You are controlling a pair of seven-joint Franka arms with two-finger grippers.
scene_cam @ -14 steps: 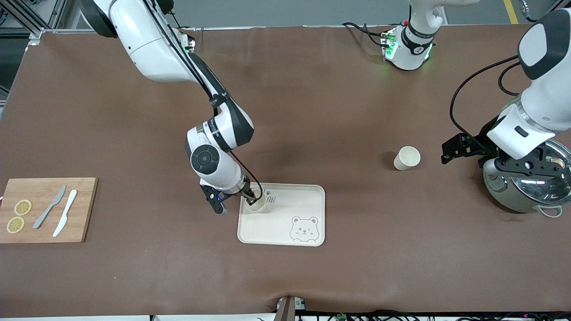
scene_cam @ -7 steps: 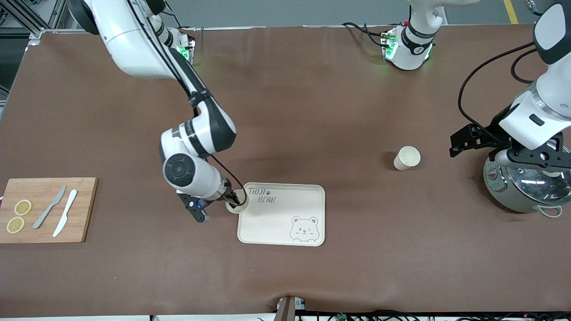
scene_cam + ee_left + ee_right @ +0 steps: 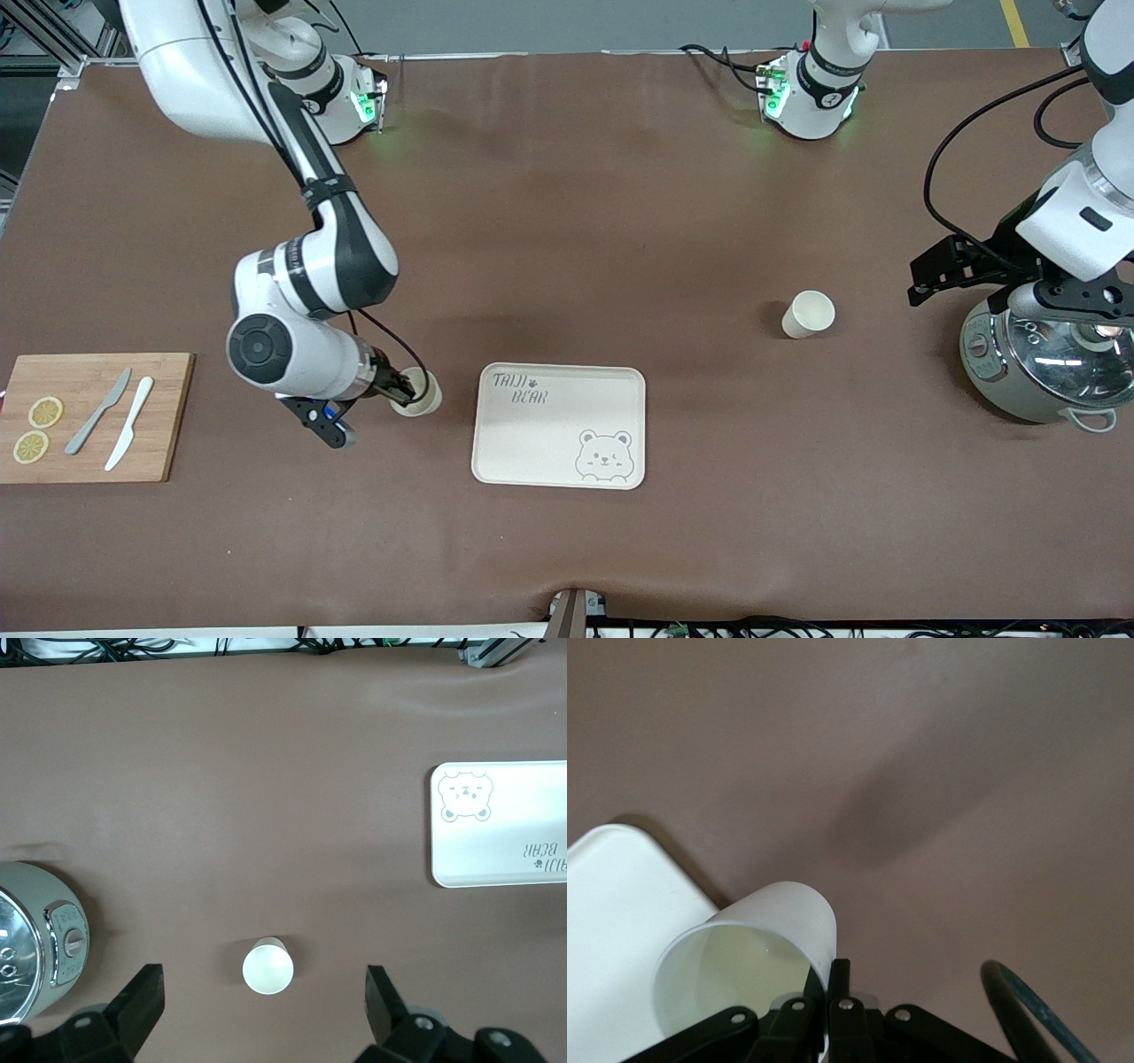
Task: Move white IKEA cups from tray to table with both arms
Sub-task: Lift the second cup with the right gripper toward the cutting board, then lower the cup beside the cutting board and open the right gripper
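Right tool [image 3: 400, 387] grips 1 of 2 cups [image 3: 416, 392]; other [image 3: 808, 314] free.

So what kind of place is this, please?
Probably a robotics lab made up as a kitchen table: brown mat, bear-printed tray, cutting board with knives, metal cooker, and bolted arm bases.

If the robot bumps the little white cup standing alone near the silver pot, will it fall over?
Probably. The free cup looks small, empty and tapered, so likely light and tippy. Once down, its round wall would probably roll in a curve. The left gripper, open, hangs over it.
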